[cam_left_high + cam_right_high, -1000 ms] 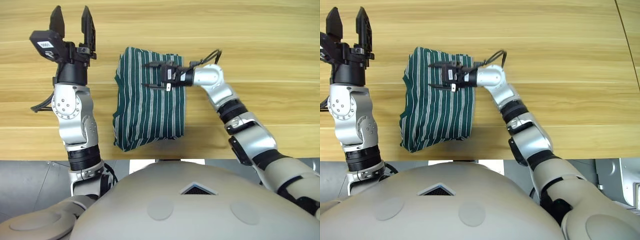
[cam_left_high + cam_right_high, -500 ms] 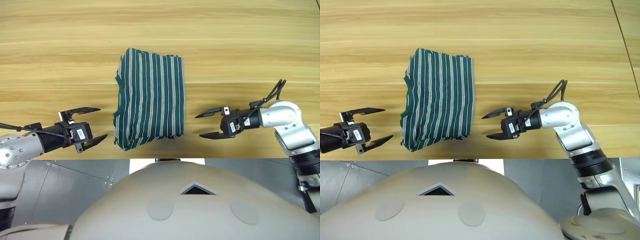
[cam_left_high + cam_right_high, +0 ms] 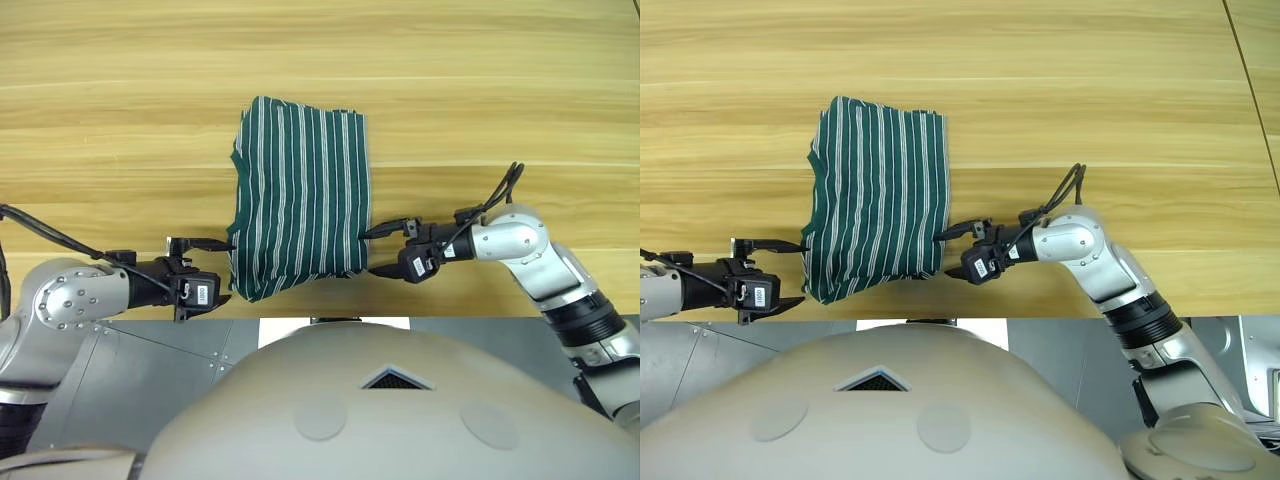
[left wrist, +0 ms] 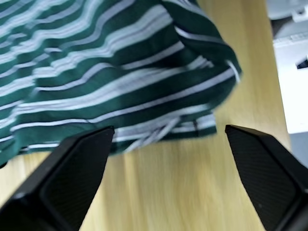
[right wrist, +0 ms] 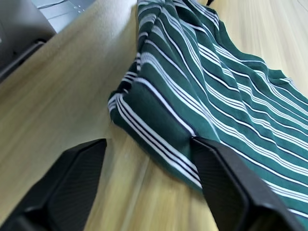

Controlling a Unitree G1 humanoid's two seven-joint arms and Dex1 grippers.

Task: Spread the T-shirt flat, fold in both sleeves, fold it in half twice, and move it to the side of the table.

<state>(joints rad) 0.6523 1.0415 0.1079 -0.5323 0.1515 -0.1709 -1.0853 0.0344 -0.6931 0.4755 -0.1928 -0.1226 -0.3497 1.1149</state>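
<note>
Left pincer (image 3: pixel 229 270) and right pincer (image 3: pixel 369 252) are both wide open, with the folded T-shirt (image 3: pixel 300 190) lying between them on the desk (image 3: pixel 480 100).

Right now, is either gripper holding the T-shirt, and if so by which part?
Nothing is held. The left gripper and right gripper are both open, one at each near corner of the folded T-shirt, not closed on it.

Both arms are held low.
The left gripper (image 3: pixel 225 270) and the right gripper (image 3: pixel 366 253) are pointed toward each other, with fingers spread apart.
</note>
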